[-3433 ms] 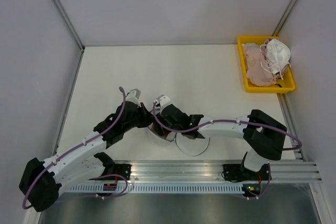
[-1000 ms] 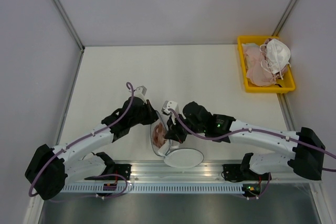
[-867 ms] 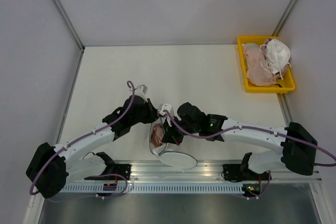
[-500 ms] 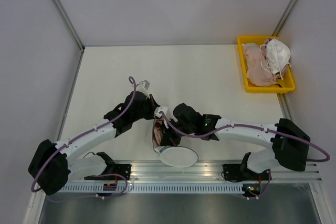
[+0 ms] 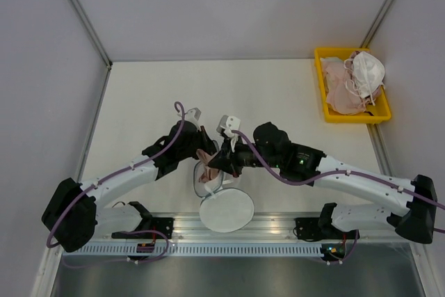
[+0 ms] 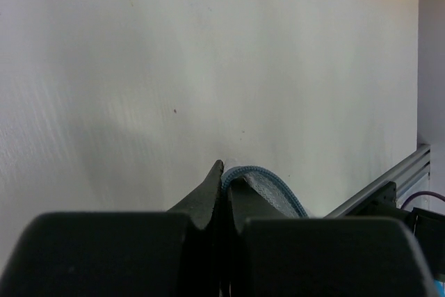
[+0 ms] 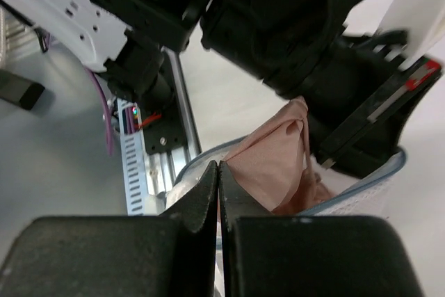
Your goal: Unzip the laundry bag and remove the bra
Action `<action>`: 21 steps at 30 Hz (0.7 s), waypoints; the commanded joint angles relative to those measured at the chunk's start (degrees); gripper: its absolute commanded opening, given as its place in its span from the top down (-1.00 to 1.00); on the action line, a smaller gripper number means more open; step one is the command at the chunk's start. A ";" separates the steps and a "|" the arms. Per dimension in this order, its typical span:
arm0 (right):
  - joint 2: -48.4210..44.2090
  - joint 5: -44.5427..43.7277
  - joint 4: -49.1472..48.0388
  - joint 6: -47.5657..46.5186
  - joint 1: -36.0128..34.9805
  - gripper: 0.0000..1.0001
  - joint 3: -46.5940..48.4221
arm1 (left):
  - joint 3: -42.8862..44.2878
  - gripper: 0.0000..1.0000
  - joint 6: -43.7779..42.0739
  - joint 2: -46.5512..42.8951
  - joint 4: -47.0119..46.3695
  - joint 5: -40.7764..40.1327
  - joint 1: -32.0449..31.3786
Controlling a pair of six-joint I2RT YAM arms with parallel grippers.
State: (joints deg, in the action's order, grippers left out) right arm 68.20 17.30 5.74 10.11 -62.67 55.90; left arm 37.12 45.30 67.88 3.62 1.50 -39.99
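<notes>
White tabletop (image 5: 264, 95) carries the laundry bag (image 5: 206, 187) close to the front rail, unzipped, with its round flap (image 5: 226, 210) hanging open on the side toward the arm bases and the bra (image 5: 207, 167) bunched in a peak half out of its mouth. On the bag's far-left side the left gripper (image 5: 204, 148) is clamped tight on the bag's blue-grey zipper rim (image 6: 268, 180). On its far-right side the right gripper (image 5: 223, 161) has its fingers pressed together on the bra's edge, while a yellow tray (image 5: 322, 95) of pale garments lies well apart, far right of the bag.
</notes>
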 commanded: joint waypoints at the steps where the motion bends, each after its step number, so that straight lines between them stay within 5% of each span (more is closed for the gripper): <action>1: -3.07 -5.07 -2.57 -2.11 -0.08 0.99 2.37 | 0.05 0.96 1.72 0.15 -3.27 0.87 0.00; 21: -21.10 -44.77 -16.55 4.56 -0.08 0.99 -10.90 | -3.20 0.96 3.31 -0.38 -5.38 2.11 -0.09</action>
State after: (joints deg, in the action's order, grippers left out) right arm 48.01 -17.61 -6.00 11.90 -62.72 45.74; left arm 34.46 47.16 67.88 0.19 3.03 -39.99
